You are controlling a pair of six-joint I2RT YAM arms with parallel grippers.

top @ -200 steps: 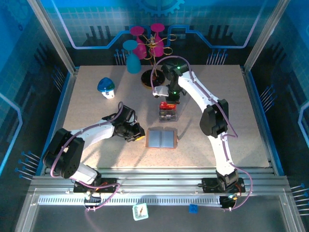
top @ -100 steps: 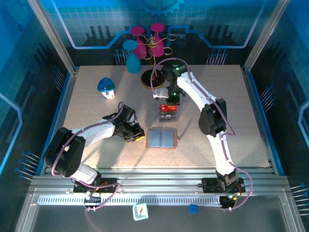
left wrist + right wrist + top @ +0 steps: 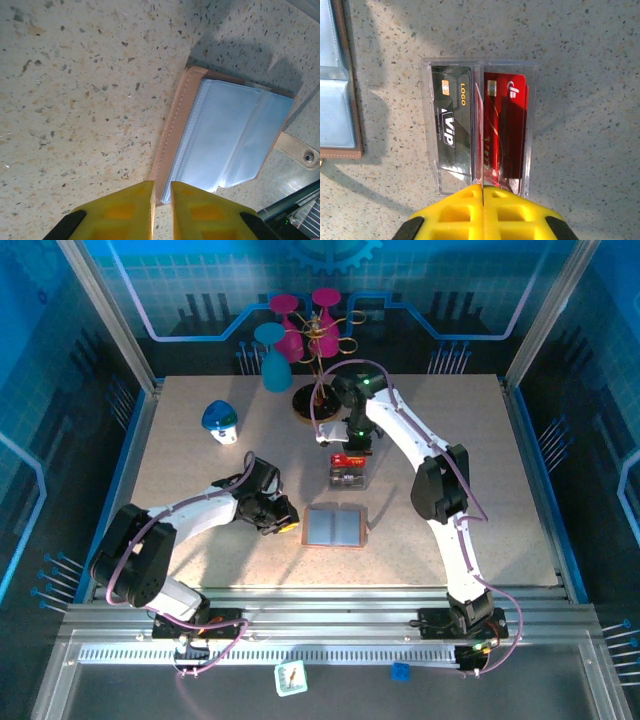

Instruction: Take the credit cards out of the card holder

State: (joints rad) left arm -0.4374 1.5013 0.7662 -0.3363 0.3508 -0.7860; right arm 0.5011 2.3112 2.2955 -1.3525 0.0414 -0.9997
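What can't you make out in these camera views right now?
- Left wrist view: whether cards remain in the card holder; its grey-blue pockets are washed by glare.
- Left wrist view: whether the left gripper pinches the holder's corner; its yellow fingers cover it.
- Right wrist view: whether the right gripper, fingers shut, clamps the divider of the clear box; it covers the near end.
- Top view: the small pale item on the dark floor in front of the front rail, too small to identify.
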